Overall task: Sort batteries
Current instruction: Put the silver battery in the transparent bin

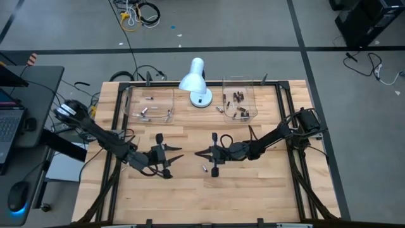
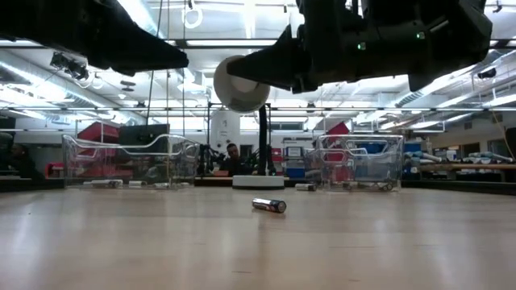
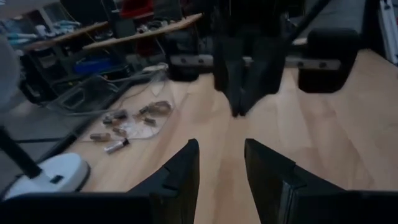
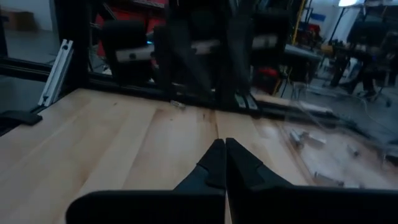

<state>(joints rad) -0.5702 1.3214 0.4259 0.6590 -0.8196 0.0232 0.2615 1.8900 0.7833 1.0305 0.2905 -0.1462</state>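
One small dark battery (image 1: 204, 168) (image 2: 269, 205) lies on its side on the wooden table, near the middle. My left gripper (image 1: 179, 156) (image 3: 221, 146) hovers left of it, open, with nothing between its fingers. My right gripper (image 1: 197, 154) (image 4: 219, 148) hovers facing it, tip to tip, shut, with nothing visible between its fingers. Both hang above the table, as the low view shows. Silvery batteries (image 1: 147, 113) lie in the far-left clear tray (image 1: 150, 95). Dark batteries (image 1: 238, 98) (image 3: 130, 118) lie in the far-right clear tray (image 1: 253, 104).
A white desk lamp (image 1: 196, 82) stands at the far edge between the two trays, its base (image 3: 50, 177) next to the right tray. One battery (image 1: 219, 109) lies on the table beside the right tray. Black frame rails (image 1: 278, 114) run along the table's sides.
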